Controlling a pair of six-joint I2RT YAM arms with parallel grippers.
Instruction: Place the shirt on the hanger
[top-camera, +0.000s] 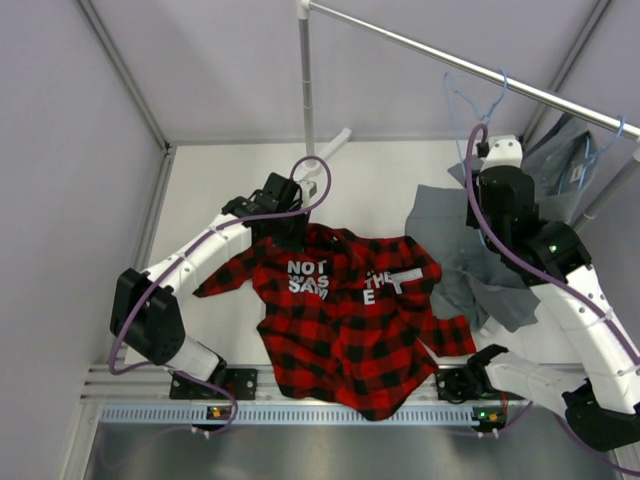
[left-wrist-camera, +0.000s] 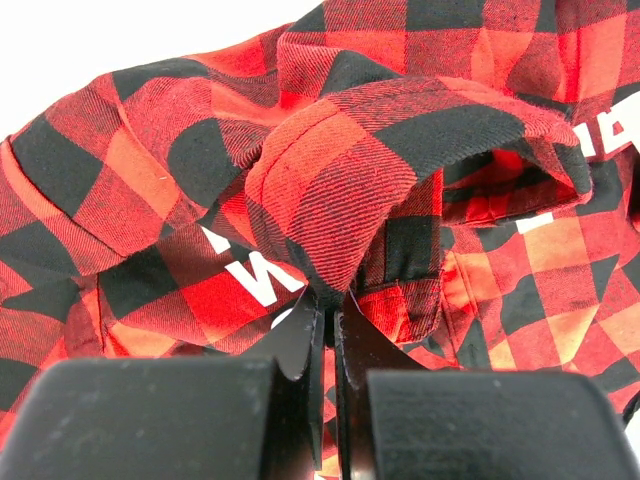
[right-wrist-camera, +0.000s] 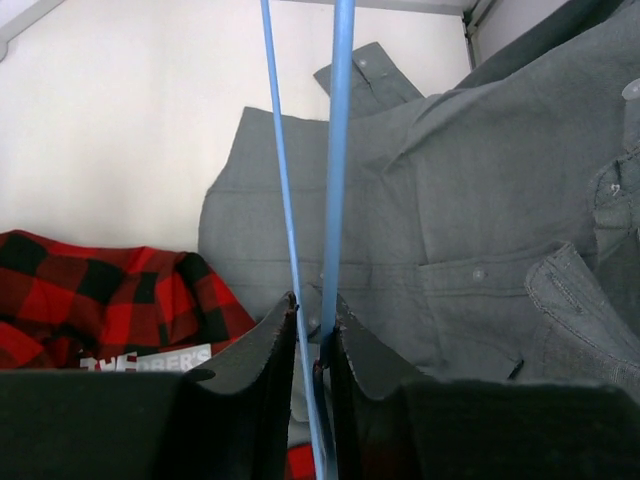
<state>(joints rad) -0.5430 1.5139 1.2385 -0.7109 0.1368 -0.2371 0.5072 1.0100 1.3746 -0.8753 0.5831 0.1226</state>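
Note:
The red-and-black plaid shirt (top-camera: 350, 330) lies crumpled on the table's near middle, its white lettering facing up. My left gripper (top-camera: 290, 235) is shut on a raised fold at the shirt's upper left edge. In the left wrist view that fold (left-wrist-camera: 330, 170) rises from the closed gripper (left-wrist-camera: 330, 300). The thin light-blue hanger (top-camera: 455, 95) hangs near the rail at the upper right. My right gripper (top-camera: 487, 205) is shut on it. In the right wrist view its two blue rods (right-wrist-camera: 338, 150) run up from between the gripper (right-wrist-camera: 315, 305) fingers.
A plain grey garment (top-camera: 480, 270) lies right of the plaid shirt, partly hung on a second blue hanger (top-camera: 600, 140). It fills much of the right wrist view (right-wrist-camera: 450, 220). A metal rail (top-camera: 450, 55) crosses the back right. A white post (top-camera: 305, 80) stands behind the left gripper.

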